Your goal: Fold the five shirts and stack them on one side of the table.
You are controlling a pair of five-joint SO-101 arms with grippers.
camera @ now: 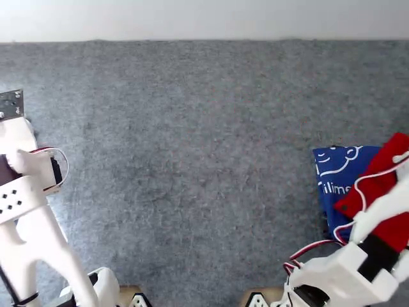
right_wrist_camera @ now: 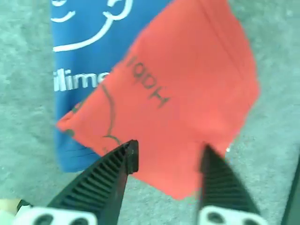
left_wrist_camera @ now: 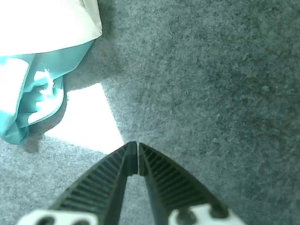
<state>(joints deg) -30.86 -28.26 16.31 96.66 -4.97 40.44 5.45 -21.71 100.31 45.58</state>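
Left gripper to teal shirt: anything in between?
Left wrist view: no object, just grey felt with a bright patch between left gripper and teal shirt.

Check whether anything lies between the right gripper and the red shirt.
Nothing visible does. The right gripper is open directly over the red shirt, which lies on top of the blue shirt.

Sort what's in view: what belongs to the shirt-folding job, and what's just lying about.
Job: red shirt, lying on the blue shirt; teal shirt; pale garment against it, probably a shirt; right gripper, open above the red shirt.
Lying about: grey table mat; metal bracket at the table's edge.
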